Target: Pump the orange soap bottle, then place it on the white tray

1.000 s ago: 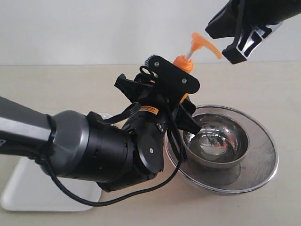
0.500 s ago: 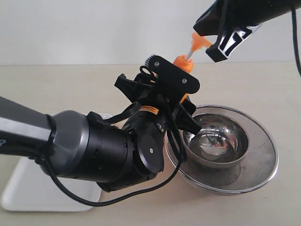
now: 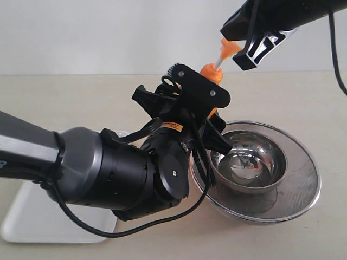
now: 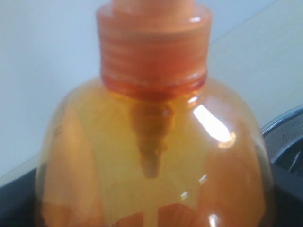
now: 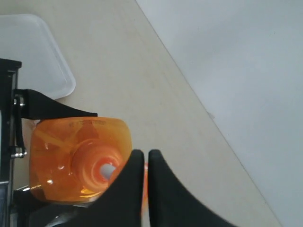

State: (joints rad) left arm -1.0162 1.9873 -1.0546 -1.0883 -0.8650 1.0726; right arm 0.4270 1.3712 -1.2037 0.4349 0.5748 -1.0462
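The orange soap bottle [image 3: 212, 72] is held off the table, tilted, by the left rim of the bowl. My left gripper [image 3: 209, 105] is shut on its body, which it mostly hides. Up close in the left wrist view, the translucent orange bottle [image 4: 154, 156] and its ribbed collar fill the frame. The white stem [image 3: 219, 61] stands out above the collar. My right gripper [image 3: 244, 53] sits on the orange pump head [image 3: 229, 47] from above. In the right wrist view the right gripper [image 5: 146, 153] is shut, over the bottle [image 5: 78, 156]. The white tray [image 3: 32, 216] lies at the lower left.
A round steel bowl [image 3: 252, 162] sits in a mesh strainer [image 3: 303, 184] on the beige table, right of the bottle. The strainer's rim [image 4: 286, 135] shows beside the bottle in the left wrist view. A corner of the tray [image 5: 33, 52] lies beyond the left gripper.
My right gripper has come down and to the left from beside the spout onto the pump head. The left arm and bottle have stayed still.
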